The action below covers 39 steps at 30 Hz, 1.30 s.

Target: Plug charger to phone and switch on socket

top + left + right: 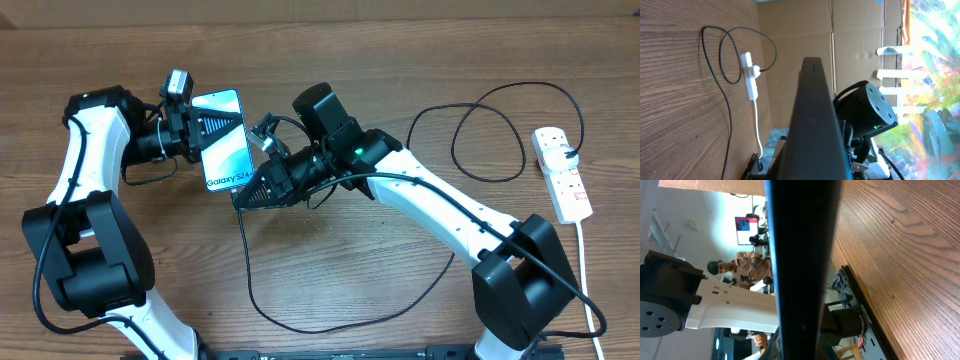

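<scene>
overhead: the left claw is clamped on the phone, a glossy slab in the upper left of the frame. its long axis runs down toward the right claw, which is the nearer one to its lower end. i cannot tell whether that claw grips the charger tip. the thin black cable loops right to the white plastic socket.
left wrist: the phone shows as a dark edge at centre, with the socket upper left.
right wrist: the phone edge stands beside the grained wood table.
</scene>
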### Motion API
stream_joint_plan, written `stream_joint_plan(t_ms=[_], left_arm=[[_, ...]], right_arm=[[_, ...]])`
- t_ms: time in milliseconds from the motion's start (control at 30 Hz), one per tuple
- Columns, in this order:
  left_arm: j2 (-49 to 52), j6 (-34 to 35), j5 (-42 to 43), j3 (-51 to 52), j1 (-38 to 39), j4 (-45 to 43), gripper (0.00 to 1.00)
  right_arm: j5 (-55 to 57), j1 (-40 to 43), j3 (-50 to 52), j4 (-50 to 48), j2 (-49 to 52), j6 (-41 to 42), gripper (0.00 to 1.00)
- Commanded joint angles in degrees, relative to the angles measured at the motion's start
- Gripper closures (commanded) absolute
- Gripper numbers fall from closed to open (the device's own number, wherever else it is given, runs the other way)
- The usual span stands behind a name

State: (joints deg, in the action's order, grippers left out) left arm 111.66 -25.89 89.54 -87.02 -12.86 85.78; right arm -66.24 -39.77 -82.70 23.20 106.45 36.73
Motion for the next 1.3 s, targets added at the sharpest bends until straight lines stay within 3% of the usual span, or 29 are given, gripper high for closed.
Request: stream_joint_plan(t_ms=[0,1267], left_arm=[[-1.2,-1.0,0.9,-0.1,2.1,0.9,0.96],[-1.2,0.9,1.0,-0.1,1.6,-0.7,0.96]], right_arm=[[1.9,0.7,-0.9,-2.4,-0.5,-0.5,0.96],[-6.6,0.7,-0.9,-1.9,-0.5,-1.2,0.96]])
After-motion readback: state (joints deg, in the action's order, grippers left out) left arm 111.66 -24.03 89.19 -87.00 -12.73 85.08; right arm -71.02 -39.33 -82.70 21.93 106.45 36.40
